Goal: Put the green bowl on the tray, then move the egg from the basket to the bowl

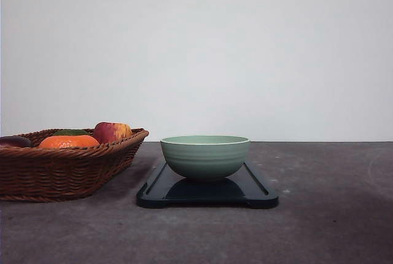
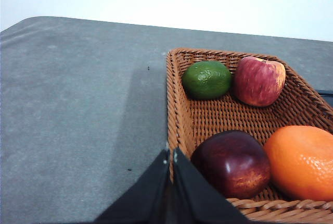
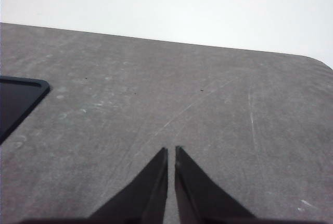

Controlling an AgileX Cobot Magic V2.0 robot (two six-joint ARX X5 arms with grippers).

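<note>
Left wrist view: left gripper [image 2: 171,156], jaws closed and empty, hangs over the basket [image 2: 179,114] rim; a dark red apple [image 2: 233,162] lies just beside it, no egg visible.

One bowl [image 1: 205,156], tray [image 1: 207,191], basket [image 1: 61,169]; four fruits [image 2: 233,162].

Table [image 1: 331,215] in front of me is a dark grey matte surface with faint scuffs and pale scratches, filling the lower part of the frame. Directly on it: the basket [image 1: 61,172] at lower left and the tray [image 1: 258,193] at lower centre, near each other but apart. Both sit flat, tray on its short feet.
</note>
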